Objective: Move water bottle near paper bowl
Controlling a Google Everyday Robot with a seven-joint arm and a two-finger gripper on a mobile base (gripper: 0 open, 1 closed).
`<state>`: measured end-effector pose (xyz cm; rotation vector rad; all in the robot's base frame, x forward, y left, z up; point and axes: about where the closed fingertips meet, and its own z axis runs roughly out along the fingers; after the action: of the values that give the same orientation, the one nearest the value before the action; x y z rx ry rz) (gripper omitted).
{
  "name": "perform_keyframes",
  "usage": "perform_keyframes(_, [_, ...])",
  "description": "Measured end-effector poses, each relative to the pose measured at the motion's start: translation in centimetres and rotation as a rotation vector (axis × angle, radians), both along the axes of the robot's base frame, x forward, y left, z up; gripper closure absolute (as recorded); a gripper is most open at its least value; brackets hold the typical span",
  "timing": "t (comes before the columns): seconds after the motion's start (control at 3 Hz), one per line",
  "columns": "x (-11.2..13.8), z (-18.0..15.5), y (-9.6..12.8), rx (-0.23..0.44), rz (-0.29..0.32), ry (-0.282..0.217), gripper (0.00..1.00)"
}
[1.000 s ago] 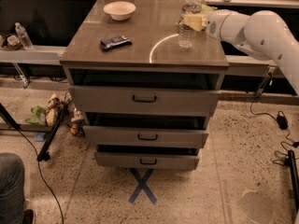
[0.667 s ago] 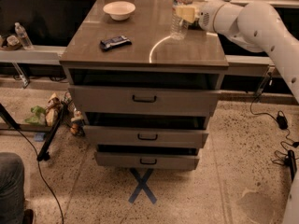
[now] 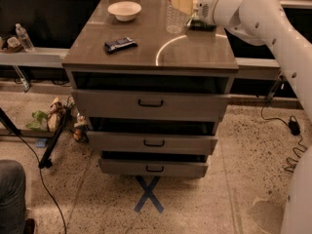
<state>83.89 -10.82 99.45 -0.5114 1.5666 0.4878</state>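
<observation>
The gripper [image 3: 182, 5] reaches in from three o'clock and pinches the upright water bottle [image 3: 174, 22]. The paper bowl [image 3: 125, 9] sits apart at the bottle's nine o'clock.

There is one camera. It sits high up in front of the drawer cabinet [image 3: 151, 106] and looks forward and down. It is far enough back to see all three drawers and the floor, with a blue X [image 3: 148, 195] at 6 o'clock. The tabletop [image 3: 195, 52] fills the top middle. The end effector [image 3: 184, 5] is at 1 o'clock, close to the top edge, gripping the water bottle [image 3: 174, 21]. The arm [image 3: 273, 28] comes in from 3 o'clock.
</observation>
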Motion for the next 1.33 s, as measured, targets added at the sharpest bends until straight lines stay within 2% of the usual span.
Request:
perform_keyframes(0.33, [0.1, -0.2, 0.4, 0.009, 0.0, 0.007, 1.0])
perform_keyframes(0.67, [1.4, -0.9, 2.1, 0.034, 0.002, 0.009, 1.0])
perform_keyframes(1.33, [5.4, -3.1, 6.4, 0.037, 0.051, 0.024, 1.0])
